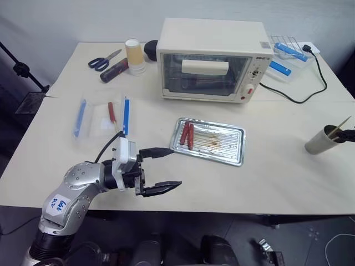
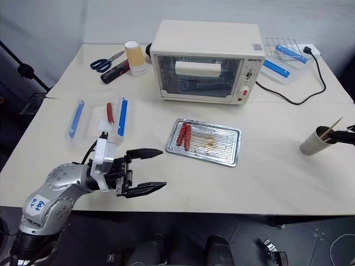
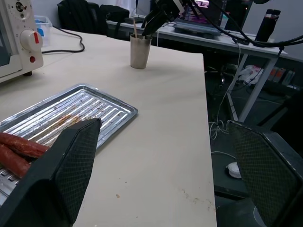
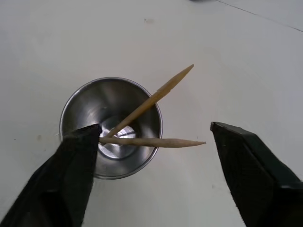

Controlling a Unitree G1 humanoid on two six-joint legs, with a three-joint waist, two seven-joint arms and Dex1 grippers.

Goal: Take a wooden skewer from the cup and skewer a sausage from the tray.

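**A:** Start at the right hand (image 4: 154,142). How does it stand?

**B:** Its two fingers are apart, straddling the cup (image 4: 111,127) from above. Two skewers lean out of the cup, and the wooden skewer (image 4: 154,141) lying flatter crosses the gap between the fingers, with one finger already against its lower end. Nothing is gripped yet.

**A:** So what makes the pinch go well?

**B:** I'd say centre that one stick between the fingers before closing, and keep clear of the steeper skewer (image 4: 156,96), or both may come up together. The stick is thin, so a skewed close could roll it off the cup's rim. Lifting along the stick's own line should keep the light cup from tipping.

**A:** And the left hand (image 1: 163,169)?

**B:** Wide apart, empty, hovering over the counter (image 1: 266,183) just beside the tray (image 1: 222,151). The sausages (image 1: 188,134) lie at the tray's end nearest that hand, well apart from the cup at the counter's far right edge.
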